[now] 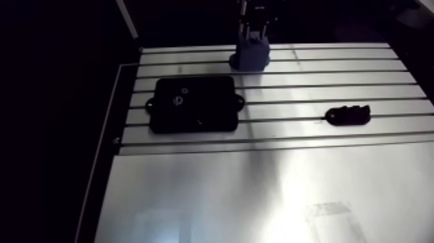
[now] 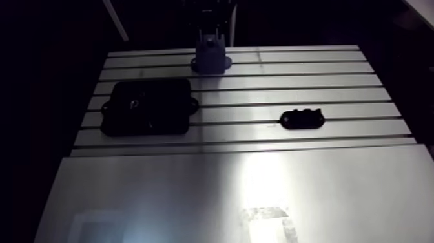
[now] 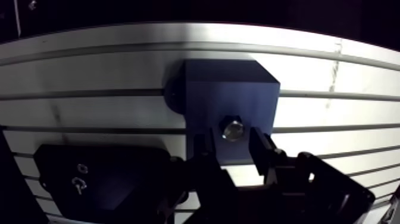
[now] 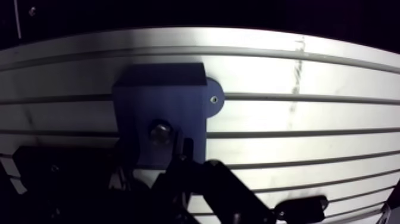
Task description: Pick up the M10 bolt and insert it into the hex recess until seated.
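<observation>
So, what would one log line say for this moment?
gripper: over blue block | bolt: set in block's top, under gripper | black plate: beside block on table

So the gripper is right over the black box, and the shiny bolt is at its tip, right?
Not quite. The gripper is over the blue block, not the black box, which lies beside it. The wrist view shows this. The bolt is at its tip.

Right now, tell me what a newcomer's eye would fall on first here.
The blue block near the table's far edge, a shiny bolt head set in its top and the hand poised at it. Then a flat black plate and a small black part, lying apart nearer the camera.
</observation>
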`<move>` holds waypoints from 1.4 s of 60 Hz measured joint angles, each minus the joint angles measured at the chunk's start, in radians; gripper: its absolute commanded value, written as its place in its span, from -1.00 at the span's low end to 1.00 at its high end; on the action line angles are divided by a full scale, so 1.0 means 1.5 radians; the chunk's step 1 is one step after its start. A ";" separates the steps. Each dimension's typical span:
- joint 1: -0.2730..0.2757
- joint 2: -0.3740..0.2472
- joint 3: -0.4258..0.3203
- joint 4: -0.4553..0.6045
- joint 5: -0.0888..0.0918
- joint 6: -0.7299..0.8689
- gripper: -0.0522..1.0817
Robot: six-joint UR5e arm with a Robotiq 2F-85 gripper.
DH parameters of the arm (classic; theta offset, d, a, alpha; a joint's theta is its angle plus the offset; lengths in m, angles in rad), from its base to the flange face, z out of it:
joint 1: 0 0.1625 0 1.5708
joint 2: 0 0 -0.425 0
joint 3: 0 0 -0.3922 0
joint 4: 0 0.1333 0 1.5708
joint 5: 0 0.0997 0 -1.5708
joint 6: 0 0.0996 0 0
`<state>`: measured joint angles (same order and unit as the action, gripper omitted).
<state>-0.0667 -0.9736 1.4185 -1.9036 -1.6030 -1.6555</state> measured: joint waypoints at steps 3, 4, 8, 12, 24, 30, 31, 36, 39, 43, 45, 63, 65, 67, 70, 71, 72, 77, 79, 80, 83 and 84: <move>0.000 0.000 0.000 0.000 0.000 0.000 0.09; 0.000 0.000 0.001 0.000 0.000 0.000 0.09; 0.000 0.000 0.002 0.000 0.000 -0.001 0.09; -0.001 0.000 0.002 0.000 -0.001 -0.001 0.09; -0.001 0.000 0.002 -0.001 -0.001 -0.002 0.13; -0.001 0.000 0.002 -0.001 -0.001 -0.002 0.13; -0.001 0.000 0.002 -0.001 -0.001 -0.002 0.14; -0.001 0.000 0.002 -0.001 0.000 -0.002 0.16; -0.001 0.000 0.002 -0.001 0.001 -0.002 0.16; -0.001 0.000 0.002 -0.001 0.002 -0.003 0.18; -0.001 0.000 0.002 -0.001 0.003 -0.003 0.19; -0.001 0.001 0.001 -0.001 0.005 -0.005 0.20; -0.001 0.001 0.001 -0.001 0.005 -0.005 0.20; -0.001 0.001 0.001 -0.001 0.005 -0.005 0.20; -0.001 0.001 0.001 -0.001 0.006 -0.006 0.20; -0.001 0.001 0.001 -0.001 0.006 -0.006 0.20; -0.001 0.001 0.001 -0.001 0.006 -0.006 0.20; -0.001 0.001 0.001 -0.001 0.006 -0.007 0.20; -0.001 0.001 0.000 -0.001 0.006 -0.007 0.20; -0.001 0.002 0.000 -0.001 0.006 -0.008 0.20; -0.001 0.002 0.000 -0.001 0.006 -0.008 0.20; -0.001 0.002 0.000 -0.001 0.006 -0.008 0.20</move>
<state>-0.0685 -0.9709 1.4183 -1.9051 -1.5946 -1.6673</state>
